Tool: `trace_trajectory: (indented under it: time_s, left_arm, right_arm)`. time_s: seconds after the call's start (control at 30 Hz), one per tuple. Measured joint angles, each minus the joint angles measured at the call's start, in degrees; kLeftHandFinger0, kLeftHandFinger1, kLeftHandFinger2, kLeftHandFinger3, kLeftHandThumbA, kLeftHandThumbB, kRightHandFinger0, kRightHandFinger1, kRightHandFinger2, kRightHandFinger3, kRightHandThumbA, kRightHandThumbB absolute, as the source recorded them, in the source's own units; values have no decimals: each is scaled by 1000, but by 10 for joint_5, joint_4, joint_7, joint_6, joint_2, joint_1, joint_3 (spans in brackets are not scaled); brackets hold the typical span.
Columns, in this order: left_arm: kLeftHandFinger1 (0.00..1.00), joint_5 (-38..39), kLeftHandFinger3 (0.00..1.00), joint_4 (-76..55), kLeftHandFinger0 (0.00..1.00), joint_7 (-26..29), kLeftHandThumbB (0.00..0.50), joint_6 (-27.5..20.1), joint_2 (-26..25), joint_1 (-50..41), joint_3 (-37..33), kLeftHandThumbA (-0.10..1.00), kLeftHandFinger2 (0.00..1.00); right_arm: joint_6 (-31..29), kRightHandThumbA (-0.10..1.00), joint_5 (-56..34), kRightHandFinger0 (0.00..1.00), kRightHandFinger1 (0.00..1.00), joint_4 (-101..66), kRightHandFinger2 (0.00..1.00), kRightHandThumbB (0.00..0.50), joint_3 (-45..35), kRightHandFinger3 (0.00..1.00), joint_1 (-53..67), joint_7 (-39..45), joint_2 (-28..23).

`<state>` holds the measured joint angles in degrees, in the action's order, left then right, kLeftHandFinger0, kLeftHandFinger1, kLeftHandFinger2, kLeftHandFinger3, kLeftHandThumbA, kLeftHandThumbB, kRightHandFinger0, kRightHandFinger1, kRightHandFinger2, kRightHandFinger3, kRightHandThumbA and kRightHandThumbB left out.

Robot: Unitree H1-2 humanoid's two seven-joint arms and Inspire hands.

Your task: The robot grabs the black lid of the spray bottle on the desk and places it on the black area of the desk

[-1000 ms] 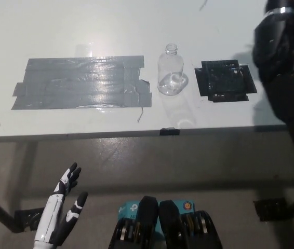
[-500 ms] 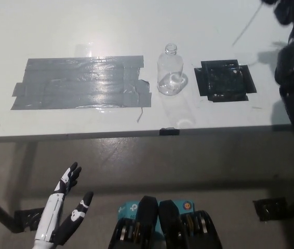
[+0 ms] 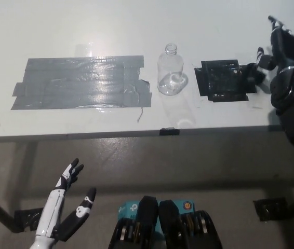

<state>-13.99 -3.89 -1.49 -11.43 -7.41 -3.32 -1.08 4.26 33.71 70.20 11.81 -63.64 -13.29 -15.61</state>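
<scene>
Found white left hand (image 3: 66, 207) idle at 7 o'clock, below the desk (image 3: 136, 26), fingers spread, holding nothing. Noted grey tape patch (image 3: 79, 83) at 9 o'clock of the spray bottle (image 3: 171, 75); bottle neck bare, black lid not made out anywhere. Located black area (image 3: 224, 79) at 3 o'clock of the bottle, black right hand (image 3: 279, 52) just beside its 3 o'clock edge; grasp could not be told. Judged the step as placement; next move called for lowering onto the black area. Read no writing.

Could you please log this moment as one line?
right hand: open above desk | clear plastic bottle: uncapped, upright | left hand: open, resting low
</scene>
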Motion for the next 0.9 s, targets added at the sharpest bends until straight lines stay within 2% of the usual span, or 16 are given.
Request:
trace_trajectory:
  time_s: [0.23, 0.27, 0.4, 0.47, 0.53, 0.57, 0.63, 0.73, 0.77, 0.8, 0.9]
  left_arm:
    - [971, -3, 1000, 0, 1000, 0, 0, 0, -4, 6, 0, 526, 891]
    - [972, -4, 1000, 0, 1000, 0, 1, 0, -5, 7, 0, 523, 891]
    - [973, -5, 1000, 0, 1000, 0, 0, 0, -7, 9, 0, 509, 883]
    - [973, -5, 1000, 1, 1000, 0, 0, 0, -7, 12, 0, 518, 893]
    - [986, -5, 1000, 3, 1000, 0, 8, 0, -7, 19, 0, 563, 927]
    - [994, -6, 1000, 4, 1000, 0, 5, 0, -7, 23, 0, 584, 945]
    - [1000, -6, 1000, 6, 1000, 0, 15, 0, -7, 29, 0, 648, 997]
    - [1000, -7, 1000, 7, 1000, 0, 25, 0, -7, 39, 0, 734, 1000]
    - [1000, -7, 1000, 8, 1000, 0, 27, 0, -7, 41, 0, 773, 1000]
    - [1000, -7, 1000, 9, 1000, 0, 26, 1, -7, 44, 0, 789, 1000]
    - [1000, -7, 1000, 11, 1000, 0, 43, 1, -7, 52, 0, 870, 1000]
  right_arm:
    - [16, 403, -17, 1000, 1000, -6, 1000, 251, 13, 1000, -15, 71, -8]
    - [18, 424, -18, 1000, 1000, -10, 1000, 240, 16, 1000, -16, 79, -10]
    - [25, 540, -19, 1000, 1000, -40, 1000, 249, 22, 1000, -17, 99, -20]
    - [27, 611, -20, 1000, 1000, -74, 1000, 232, 21, 1000, -16, 101, -26]
    - [29, 656, -21, 1000, 1000, -119, 1000, 203, 17, 1000, -16, 102, -33]
    - [31, 645, -20, 1000, 1000, -142, 1000, 178, 15, 1000, -16, 102, -36]
    - [36, 644, -20, 1000, 1000, -187, 1000, 179, 13, 1000, -14, 104, -39]
    - [42, 670, -19, 1000, 1000, -258, 1000, 188, 6, 1000, -4, 107, -40]
    - [44, 776, -19, 1000, 1000, -277, 1000, 215, 5, 1000, 0, 108, -40]
    - [46, 696, -19, 1000, 1000, -301, 1000, 174, 3, 1000, 6, 110, -40]
    - [51, 695, -20, 1000, 1000, -360, 1000, 173, -2, 1000, 30, 115, -39]
